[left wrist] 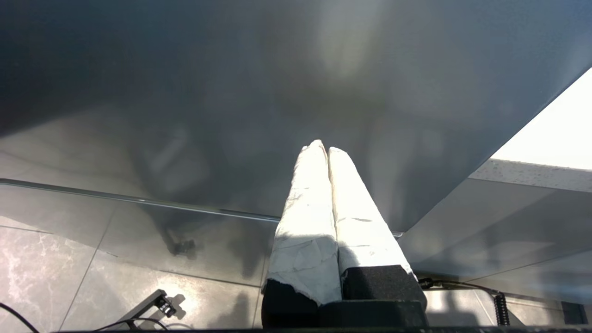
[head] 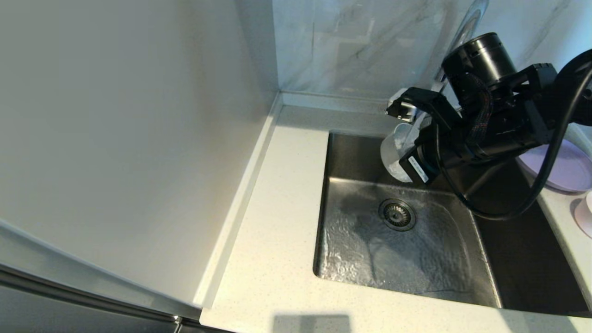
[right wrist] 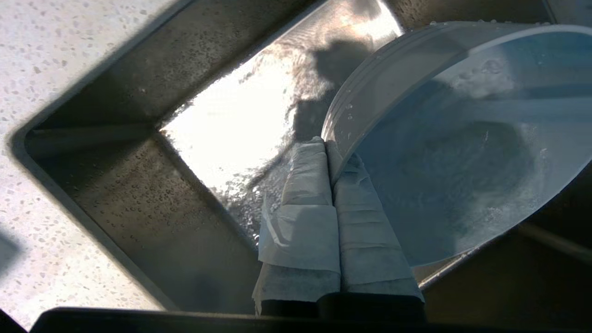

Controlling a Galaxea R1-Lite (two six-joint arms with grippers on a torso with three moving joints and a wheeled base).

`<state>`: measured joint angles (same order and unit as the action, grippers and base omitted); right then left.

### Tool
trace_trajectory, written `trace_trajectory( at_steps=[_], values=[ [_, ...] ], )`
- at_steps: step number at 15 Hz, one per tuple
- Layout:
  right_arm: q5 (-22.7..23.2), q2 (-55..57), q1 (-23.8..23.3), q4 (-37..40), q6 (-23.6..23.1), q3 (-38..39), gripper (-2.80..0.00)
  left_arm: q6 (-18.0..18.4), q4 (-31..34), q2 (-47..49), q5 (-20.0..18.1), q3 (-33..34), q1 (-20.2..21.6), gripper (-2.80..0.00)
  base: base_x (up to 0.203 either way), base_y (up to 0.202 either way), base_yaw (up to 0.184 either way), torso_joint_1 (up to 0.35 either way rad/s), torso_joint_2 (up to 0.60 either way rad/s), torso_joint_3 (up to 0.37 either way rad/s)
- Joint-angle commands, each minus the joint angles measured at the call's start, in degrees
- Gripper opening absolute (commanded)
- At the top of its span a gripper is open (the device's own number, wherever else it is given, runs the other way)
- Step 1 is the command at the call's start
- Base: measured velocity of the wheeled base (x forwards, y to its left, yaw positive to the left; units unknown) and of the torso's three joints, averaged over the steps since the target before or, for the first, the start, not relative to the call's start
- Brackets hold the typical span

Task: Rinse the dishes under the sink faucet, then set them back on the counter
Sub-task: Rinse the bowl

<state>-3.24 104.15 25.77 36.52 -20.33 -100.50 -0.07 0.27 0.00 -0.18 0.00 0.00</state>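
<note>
My right gripper (right wrist: 326, 144) is shut on the rim of the small whitish bowl (right wrist: 453, 138), one finger inside and one outside. It holds the bowl (head: 397, 152) tilted over the back of the steel sink (head: 351, 157), under the chrome faucet (head: 468, 23). Water swirls inside the bowl, and the sink floor around the drain strainer (head: 397, 214) ripples with water. The lilac plate (head: 571, 169) and the pale pink dish (head: 585, 215) sit on the counter to the sink's right. My left gripper (left wrist: 323, 149) is shut and empty, parked a little above counter height facing a grey cabinet front.
The cream speckled counter (head: 277, 208) runs along the sink's left side and front. A grey wall panel stands on the left with a low raised rim (head: 249, 185) at its foot. A marble-look backsplash stands behind the sink. A black cable loops from my right arm over the sink.
</note>
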Motion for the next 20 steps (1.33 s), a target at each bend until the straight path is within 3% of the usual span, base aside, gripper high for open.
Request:
trace_trajectory(
  at_steps=[1,7,10,16,20],
  values=[
    [-0.01,-0.63,-1.27,0.21,-0.14,0.13,-2.80,-0.01,0.00,0.00,0.01,0.00,0.00,-2.80,0.000,0.000,0.000,0.000,0.00,0.000],
    [0.09,-0.80,-2.67,0.30,0.33,0.23,-2.80,-0.01,0.00,0.00,0.01,0.00,0.00,-2.80,0.000,0.000,0.000,0.000,0.00,0.000],
    [0.27,-0.55,-3.16,0.30,5.08,0.19,-2.80,-0.01,0.00,0.00,0.01,0.00,0.00,-2.80,0.000,0.000,0.000,0.000,0.00,0.000],
    [1.01,-0.40,-6.27,0.22,7.06,-0.05,-2.80,-0.01,0.00,0.00,0.01,0.00,0.00,-2.80,0.000,0.000,0.000,0.000,0.00,0.000],
    [8.20,-3.97,-9.79,0.29,7.36,1.17,-2.80,-0.01,0.00,0.00,0.01,0.00,0.00,-2.80,0.000,0.000,0.000,0.000,0.00,0.000]
  ],
)
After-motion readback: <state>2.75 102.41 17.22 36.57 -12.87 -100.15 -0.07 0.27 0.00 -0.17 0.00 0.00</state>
